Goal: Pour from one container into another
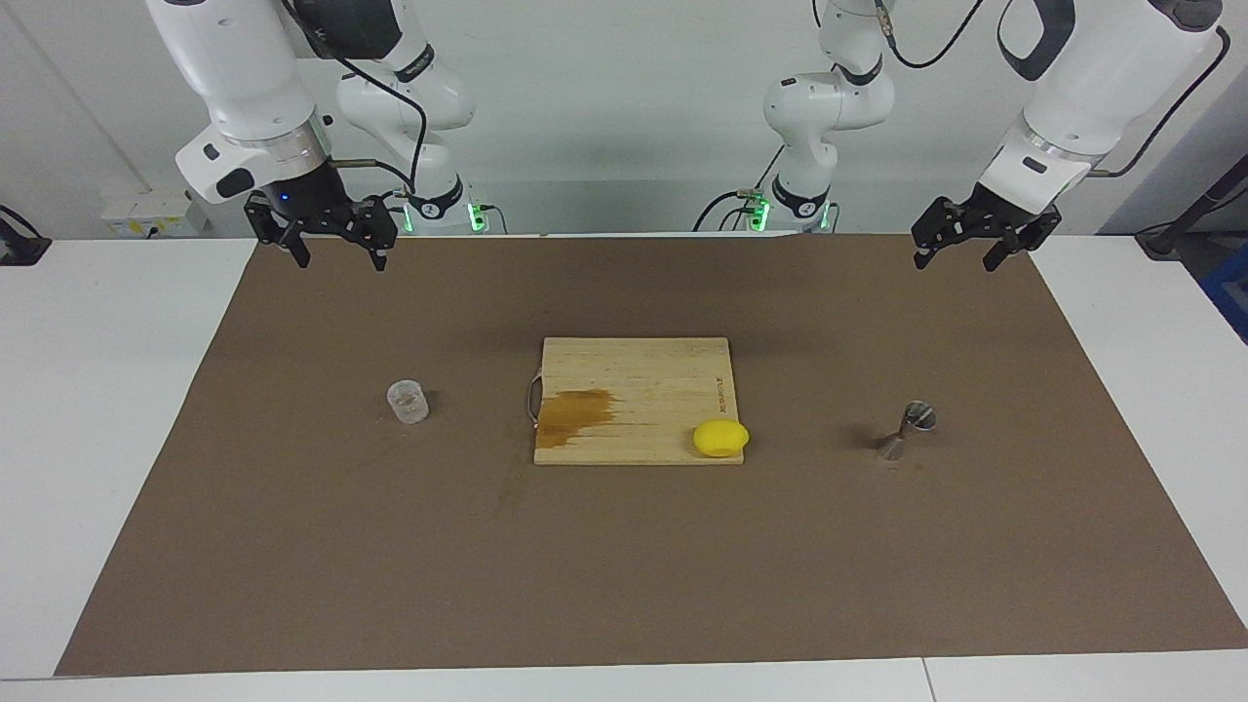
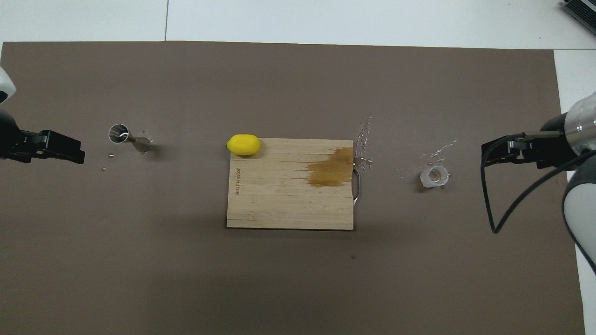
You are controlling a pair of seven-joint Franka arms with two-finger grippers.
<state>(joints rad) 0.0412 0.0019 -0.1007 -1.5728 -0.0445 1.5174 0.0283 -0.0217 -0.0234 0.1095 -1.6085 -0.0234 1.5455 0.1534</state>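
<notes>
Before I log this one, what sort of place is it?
Probably a robotics lab bench staged as a bar or kitchen: brown mat on a white table, bamboo cutting board with a lemon, steel jigger, glass cup.

White tabletop (image 1: pixel 117 409) under a brown mat (image 1: pixel 624 565); on the mat: glass cup (image 1: pixel 408 402), wooden cutting board (image 1: pixel 634 390), steel jigger (image 1: pixel 907 430), scattered water droplets (image 2: pixel 363 135).

I see one marking only — a small dark brand stamp along one short edge of the cutting board (image 2: pixel 288 186) — and I cannot read it.
</notes>
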